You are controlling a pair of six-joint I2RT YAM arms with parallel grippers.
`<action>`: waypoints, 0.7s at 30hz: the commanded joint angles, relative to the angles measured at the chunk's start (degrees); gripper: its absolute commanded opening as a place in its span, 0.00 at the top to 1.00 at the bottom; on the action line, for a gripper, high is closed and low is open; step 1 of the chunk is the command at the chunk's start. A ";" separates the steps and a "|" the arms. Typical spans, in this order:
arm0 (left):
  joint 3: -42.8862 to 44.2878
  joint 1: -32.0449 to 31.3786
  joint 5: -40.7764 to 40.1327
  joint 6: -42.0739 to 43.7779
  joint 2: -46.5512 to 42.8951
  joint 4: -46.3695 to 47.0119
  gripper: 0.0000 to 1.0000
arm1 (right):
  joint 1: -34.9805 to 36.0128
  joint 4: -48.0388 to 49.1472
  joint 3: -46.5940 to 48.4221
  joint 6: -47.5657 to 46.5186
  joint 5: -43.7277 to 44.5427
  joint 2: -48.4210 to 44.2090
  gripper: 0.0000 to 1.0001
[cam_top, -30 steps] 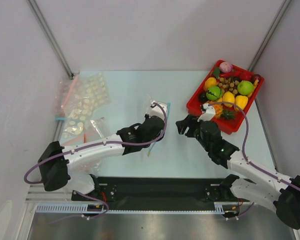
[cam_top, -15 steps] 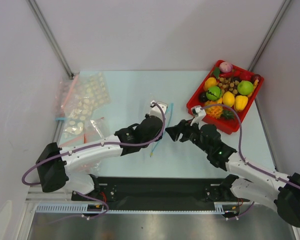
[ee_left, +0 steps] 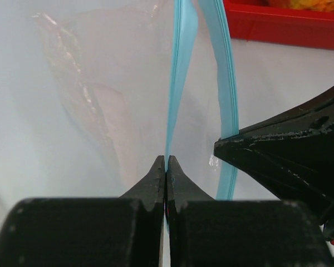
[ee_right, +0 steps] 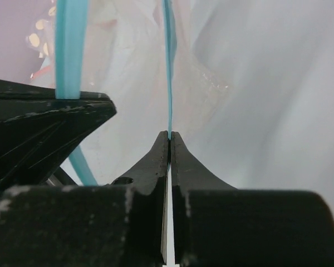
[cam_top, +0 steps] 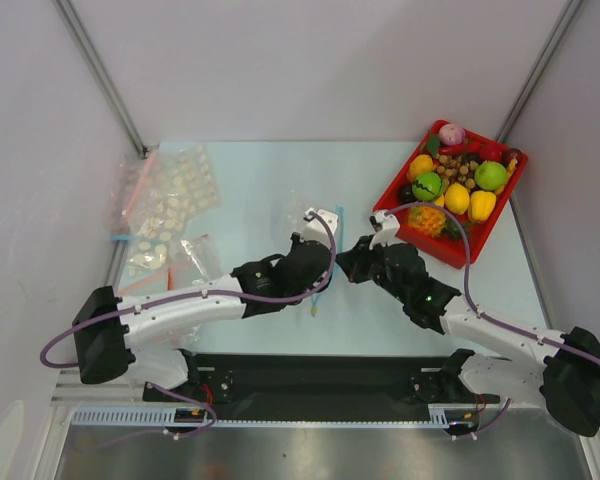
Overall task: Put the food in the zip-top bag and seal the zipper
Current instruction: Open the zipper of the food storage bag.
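Note:
The clear zip-top bag is held up over mid-table, its mouth parted into two light-blue zipper strips. My left gripper is shut on the near strip. The other strip runs to my right gripper, which is shut on it. In the top view the left gripper and right gripper meet over the bag. The food is in the red tray: an orange pineapple, a dark-marked green fruit, a yellow piece and a dark piece.
Several other clear bags with pink or red strips lie in a heap at the table's left edge. The tray also holds a green apple, brown nuts and a pink piece. Slanted metal posts rise at both back corners.
My right gripper has moved left from beside the tray to the bag's mouth and has shut on a zipper strip. The left gripper kept its grip and shifted slightly toward me.

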 commanded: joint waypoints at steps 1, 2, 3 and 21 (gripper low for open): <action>6.19 -3.57 -15.22 2.57 -0.32 -4.68 1.00 | -0.21 4.45 0.98 -0.37 -3.61 0.07 1.00; 6.91 -5.84 -18.15 3.18 -0.32 -6.52 1.00 | -0.56 6.64 0.36 -0.10 -6.42 0.24 1.00; 7.52 -7.52 -22.44 5.10 -0.41 -7.06 1.00 | -0.91 11.53 -0.60 0.68 -12.88 1.38 1.00; 15.10 -1.74 -9.40 3.10 12.25 -16.03 1.00 | -9.07 2.89 1.76 5.96 -9.26 7.80 1.00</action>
